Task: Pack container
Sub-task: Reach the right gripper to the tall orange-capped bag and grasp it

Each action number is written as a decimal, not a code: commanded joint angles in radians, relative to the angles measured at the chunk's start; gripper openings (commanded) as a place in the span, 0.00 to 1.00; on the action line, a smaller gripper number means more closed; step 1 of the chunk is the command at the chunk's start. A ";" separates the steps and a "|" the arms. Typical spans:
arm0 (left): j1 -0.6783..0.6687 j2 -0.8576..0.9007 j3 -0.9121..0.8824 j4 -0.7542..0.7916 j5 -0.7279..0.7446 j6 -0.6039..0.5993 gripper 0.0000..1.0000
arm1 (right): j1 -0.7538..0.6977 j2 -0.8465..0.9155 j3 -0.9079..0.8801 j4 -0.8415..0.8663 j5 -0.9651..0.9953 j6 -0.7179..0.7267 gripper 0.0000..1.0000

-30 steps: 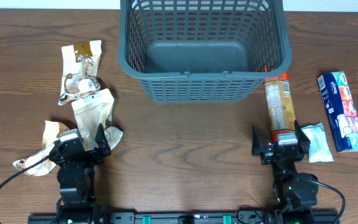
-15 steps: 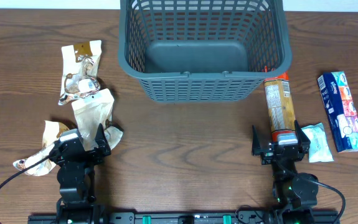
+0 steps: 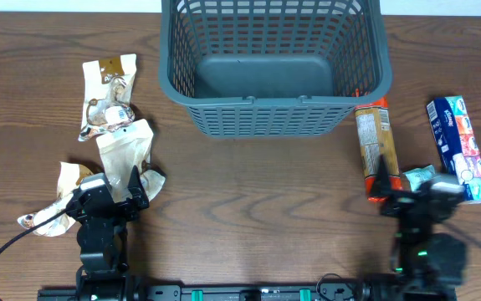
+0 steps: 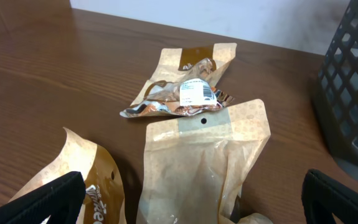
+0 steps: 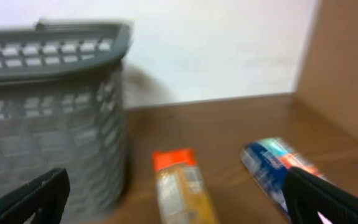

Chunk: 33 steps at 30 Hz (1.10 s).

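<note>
The left tool (image 4: 191,180) has its fingers wide apart over the brown pouches (image 4: 200,165), and the right tool (image 5: 175,176), also apart, faces the orange packet (image 5: 180,186) beside the container (image 5: 48,130).

Dark brown wood-grain table (image 3: 248,184) set against a plain white wall (image 5: 216,43).

The tabletop fills nearly the whole overhead view, its grain running left to right in long darker streaks. Along the top edge of that view a narrow pale strip (image 3: 56,7) shows past the table's far edge; whether it is wall or floor cannot be told. From the left wrist view the wall meets the far edge of the table, bare and unmarked. In the blurred right wrist view a flat tan-brown panel (image 5: 347,68) stands upright at the right, rising from the tabletop to the top of the view. The light is soft and even, leaving a faint sheen on the wood and only weak shadows.
</note>
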 commanded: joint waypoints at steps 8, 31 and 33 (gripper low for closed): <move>-0.004 0.001 -0.027 -0.013 -0.002 -0.009 0.99 | -0.273 0.726 0.902 -0.697 -0.303 -0.050 0.99; -0.004 0.001 -0.027 0.016 -0.002 -0.010 0.99 | -0.318 1.465 1.334 -1.189 -0.278 -0.358 0.99; -0.004 0.001 -0.027 0.016 -0.002 -0.010 0.99 | -0.317 1.508 1.334 -1.176 -0.280 -0.374 0.99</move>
